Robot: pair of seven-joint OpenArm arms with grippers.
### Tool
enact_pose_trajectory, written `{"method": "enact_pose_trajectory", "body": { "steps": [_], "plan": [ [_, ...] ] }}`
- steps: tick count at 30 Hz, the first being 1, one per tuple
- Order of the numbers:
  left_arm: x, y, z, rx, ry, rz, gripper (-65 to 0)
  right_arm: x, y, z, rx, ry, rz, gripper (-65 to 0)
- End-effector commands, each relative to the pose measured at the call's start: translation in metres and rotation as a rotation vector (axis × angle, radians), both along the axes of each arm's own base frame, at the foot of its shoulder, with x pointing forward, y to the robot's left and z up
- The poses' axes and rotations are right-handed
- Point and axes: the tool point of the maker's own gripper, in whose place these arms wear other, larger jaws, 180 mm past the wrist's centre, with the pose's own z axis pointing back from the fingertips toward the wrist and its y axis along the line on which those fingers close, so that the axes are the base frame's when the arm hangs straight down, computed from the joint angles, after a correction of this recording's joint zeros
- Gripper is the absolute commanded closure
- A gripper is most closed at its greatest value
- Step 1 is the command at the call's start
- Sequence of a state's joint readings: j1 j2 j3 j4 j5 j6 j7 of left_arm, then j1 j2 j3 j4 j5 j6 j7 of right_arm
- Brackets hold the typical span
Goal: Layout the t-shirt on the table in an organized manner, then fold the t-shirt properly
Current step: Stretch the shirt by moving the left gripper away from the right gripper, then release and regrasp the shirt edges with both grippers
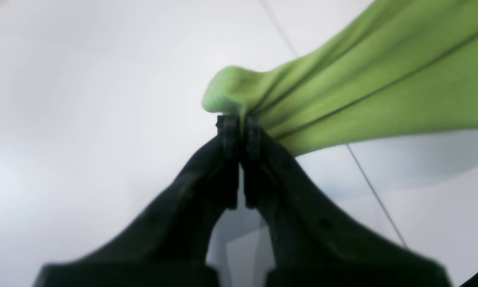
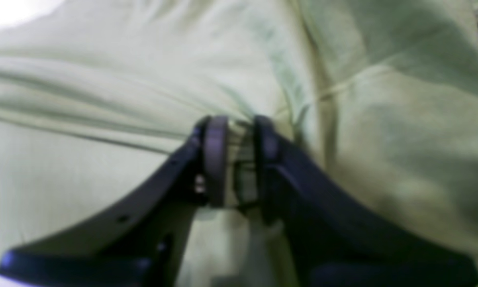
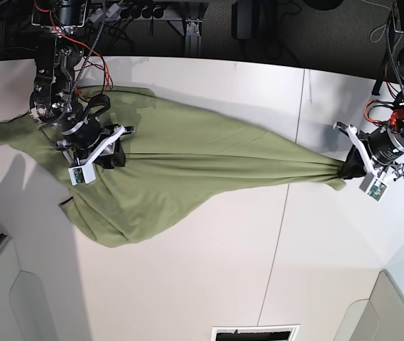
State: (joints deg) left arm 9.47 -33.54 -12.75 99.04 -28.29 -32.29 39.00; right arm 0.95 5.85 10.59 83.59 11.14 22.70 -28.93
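The green t-shirt [image 3: 187, 163] lies stretched across the white table [image 3: 209, 277], wide at the left of the base view and drawn to a bunched point at the right. My left gripper [image 3: 346, 170] is shut on that bunched end. In the left wrist view its jaws [image 1: 241, 121] pinch a small fold of the t-shirt [image 1: 382, 75], which hangs lifted over the table [image 1: 83, 119]. My right gripper [image 3: 111, 151] rests on the shirt's wide end. There its fingers [image 2: 216, 155] hold a ridge of the t-shirt [image 2: 103, 79] between them, with a narrow gap.
A thin dark seam [image 3: 281, 234] crosses the table under the shirt's narrow end. Grey bins sit at the near left corner [image 3: 17, 305] and the near right corner [image 3: 393, 312]. A dark slot [image 3: 255, 332] lies at the front edge. Cables and mounts line the far edge.
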Motion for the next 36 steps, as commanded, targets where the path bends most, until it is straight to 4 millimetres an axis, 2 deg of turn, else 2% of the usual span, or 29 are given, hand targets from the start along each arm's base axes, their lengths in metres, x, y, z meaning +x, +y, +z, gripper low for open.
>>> {"method": "enact_pose_trajectory", "body": {
  "steps": [1,5,8,11,12,14,17,20,23,30,36],
  "plan": [
    [0.011,0.029,0.024,0.078,-0.056,0.053,0.0,0.000,-0.013,-0.002,-0.050,0.022,-0.023,-20.2],
    [0.015,0.058,0.049,0.093,-0.117,0.113,0.0,0.001,-0.020,-0.004,-0.057,0.032,-0.068,-27.9],
    [0.017,0.072,0.070,0.064,-0.168,0.149,0.0,0.001,-0.028,-0.004,-0.060,0.035,-0.107,-28.3],
    [0.017,0.071,0.084,0.016,-0.200,0.119,0.0,0.002,-0.037,-0.002,-0.057,0.032,-0.137,-28.3],
    [0.016,0.071,0.085,0.006,-0.198,0.114,-2.1,0.003,-0.040,0.000,-0.046,0.026,-0.151,-28.3],
    [0.014,0.069,0.084,-0.018,-0.173,0.114,-10.4,0.005,-0.047,0.009,-0.016,0.010,-0.182,-28.3],
    [0.009,0.060,0.078,-0.062,-0.129,0.084,-19.3,0.012,-0.058,0.033,0.019,-0.055,-0.218,-28.3],
    [0.003,0.053,0.073,-0.110,-0.098,0.073,-20.3,0.021,-0.070,0.060,0.017,-0.132,-0.247,-28.3],
    [-0.002,0.046,0.070,-0.160,-0.084,0.062,-20.3,0.031,-0.078,0.075,0.016,-0.172,-0.269,-28.3],
    [-0.017,-0.006,0.060,-0.347,-0.008,-0.093,-20.3,0.043,-0.085,0.086,-0.016,-0.187,-0.283,-28.3],
    [-0.028,-0.057,0.025,-0.363,0.117,-0.220,-20.3,0.040,-0.133,0.087,-0.183,-0.168,-0.409,-28.3]
  ]
}}
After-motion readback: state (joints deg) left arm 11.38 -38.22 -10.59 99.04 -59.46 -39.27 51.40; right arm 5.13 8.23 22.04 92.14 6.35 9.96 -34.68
